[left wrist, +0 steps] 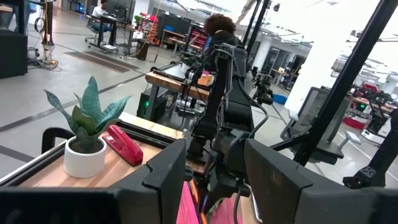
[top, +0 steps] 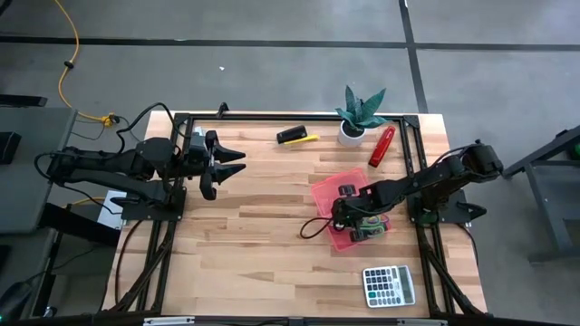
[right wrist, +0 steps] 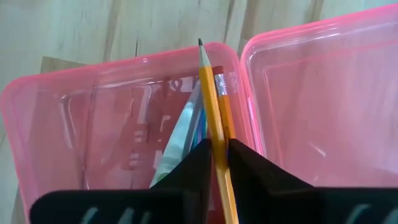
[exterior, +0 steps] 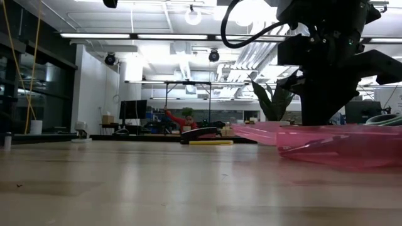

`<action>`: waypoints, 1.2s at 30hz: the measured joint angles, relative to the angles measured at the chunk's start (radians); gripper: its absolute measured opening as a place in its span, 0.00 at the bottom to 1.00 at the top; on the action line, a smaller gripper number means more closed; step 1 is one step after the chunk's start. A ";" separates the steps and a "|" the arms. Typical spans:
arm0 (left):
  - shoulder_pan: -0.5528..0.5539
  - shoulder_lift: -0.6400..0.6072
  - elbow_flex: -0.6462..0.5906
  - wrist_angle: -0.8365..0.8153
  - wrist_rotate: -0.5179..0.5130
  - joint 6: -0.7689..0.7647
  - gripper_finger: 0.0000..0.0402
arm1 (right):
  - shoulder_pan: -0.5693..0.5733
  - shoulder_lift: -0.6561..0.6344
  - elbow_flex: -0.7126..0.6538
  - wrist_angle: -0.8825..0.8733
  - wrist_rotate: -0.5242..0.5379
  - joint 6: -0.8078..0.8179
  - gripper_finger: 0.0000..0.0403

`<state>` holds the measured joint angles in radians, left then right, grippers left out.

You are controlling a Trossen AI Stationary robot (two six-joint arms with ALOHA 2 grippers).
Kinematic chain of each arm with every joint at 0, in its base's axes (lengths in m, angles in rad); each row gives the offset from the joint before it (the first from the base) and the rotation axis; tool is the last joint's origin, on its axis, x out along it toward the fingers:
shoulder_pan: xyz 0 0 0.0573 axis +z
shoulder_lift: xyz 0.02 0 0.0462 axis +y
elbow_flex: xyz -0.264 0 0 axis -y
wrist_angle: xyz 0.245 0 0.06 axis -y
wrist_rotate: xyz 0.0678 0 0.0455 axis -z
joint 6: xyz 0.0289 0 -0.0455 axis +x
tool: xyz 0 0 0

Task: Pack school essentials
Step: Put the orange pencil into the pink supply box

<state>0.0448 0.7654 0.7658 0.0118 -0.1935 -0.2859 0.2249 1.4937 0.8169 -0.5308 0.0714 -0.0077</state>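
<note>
We are looking at a yellow pencil (right wrist: 214, 106) pinched between the fingers of the right gripper (right wrist: 217, 155), its sharpened tip pointing out over the rim of the pink case (right wrist: 93, 118). A second pencil with a metal band and eraser (right wrist: 222, 93) is lying right alongside it, and something pale blue and white is showing underneath; we cannot tell whether those are resting in the case or are also caught in the grip. The case is standing open, its two halves side by side, on the right part of the table (top: 245, 226), with the right gripper (top: 349, 217) hovering low over it. From table height the gripper is hanging just above the pink rim (exterior: 333, 147).

We are judging this as the placing step: one pencil is being brought into the case. The next move is calling for lowering the pencil until it is lying flat inside, then parting the fingers without flicking it over the wall or disturbing what is already in there.

Other items are waiting outside the case: a black and yellow thing (top: 295, 137) at the far edge, a red stapler (top: 381, 146) beside the potted plant (top: 358, 113), and a calculator (top: 389, 286) at the near right.

The left gripper (top: 222, 163) is waiting at the far left of the table, fingers spread and holding nothing.
</note>
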 joint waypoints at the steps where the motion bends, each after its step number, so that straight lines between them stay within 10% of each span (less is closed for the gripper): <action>1: 0.000 0.000 0.000 0.000 0.000 0.000 0.38 | 0.000 0.000 0.000 0.000 -0.001 0.000 0.11; 36: 0.000 0.000 0.000 0.000 0.009 0.000 0.38 | 0.021 -0.076 0.001 -0.094 -0.074 -0.246 0.01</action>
<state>0.0452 0.7654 0.7658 0.0116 -0.1846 -0.2856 0.2459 1.4178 0.8177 -0.6246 -0.0022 -0.2537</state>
